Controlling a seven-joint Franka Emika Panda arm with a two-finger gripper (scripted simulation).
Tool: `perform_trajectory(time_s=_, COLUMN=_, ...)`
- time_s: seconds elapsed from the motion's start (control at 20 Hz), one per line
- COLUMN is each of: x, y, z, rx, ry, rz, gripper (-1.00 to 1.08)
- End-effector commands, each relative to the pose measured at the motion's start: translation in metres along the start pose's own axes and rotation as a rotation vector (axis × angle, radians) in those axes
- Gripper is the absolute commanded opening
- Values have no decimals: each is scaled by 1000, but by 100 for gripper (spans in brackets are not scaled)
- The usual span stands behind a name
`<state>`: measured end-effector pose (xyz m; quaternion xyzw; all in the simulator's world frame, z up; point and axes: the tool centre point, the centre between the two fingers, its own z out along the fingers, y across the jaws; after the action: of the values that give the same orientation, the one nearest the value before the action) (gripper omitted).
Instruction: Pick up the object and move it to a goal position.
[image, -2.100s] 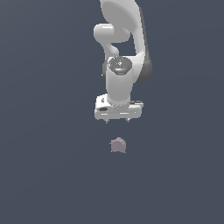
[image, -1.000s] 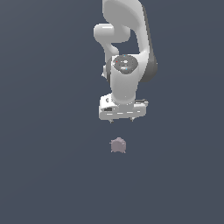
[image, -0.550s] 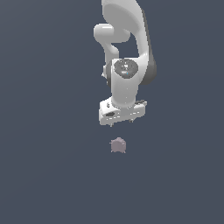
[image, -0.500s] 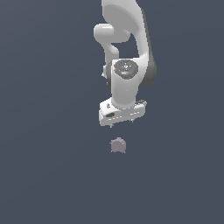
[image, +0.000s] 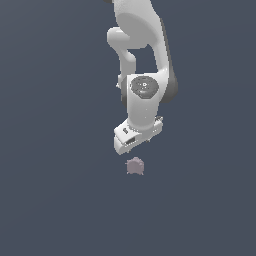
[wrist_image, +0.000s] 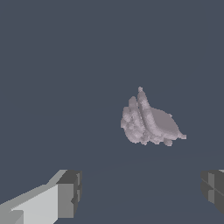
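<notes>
Closest to my wrist camera, my claw (wrist_image: 140, 192) is hanging wide open, holding nothing. Just past its two fingers (wrist_image: 65, 194), the little pink lump (wrist_image: 148, 120) is sitting alone on the grey table (image: 50, 200), below the claw.

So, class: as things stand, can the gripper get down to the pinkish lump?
Probably yes. The gripper hangs open just above the lump, with nothing between or beside them.

Pinkish-mauve object (wrist_image: 148, 120), white arm (image: 142, 70)
</notes>
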<state>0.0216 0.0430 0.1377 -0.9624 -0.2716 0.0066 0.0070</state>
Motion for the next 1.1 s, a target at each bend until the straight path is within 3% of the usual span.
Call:
perform_trajectory(time_s=0.0, x=3, y=2, z=3, rx=-2, ry=-1, rz=-73, gripper=100)
perform_trajectory(time_s=1.05, x=25, y=23, z=32, rx=-16, ry=0, rz=-646, gripper=100)
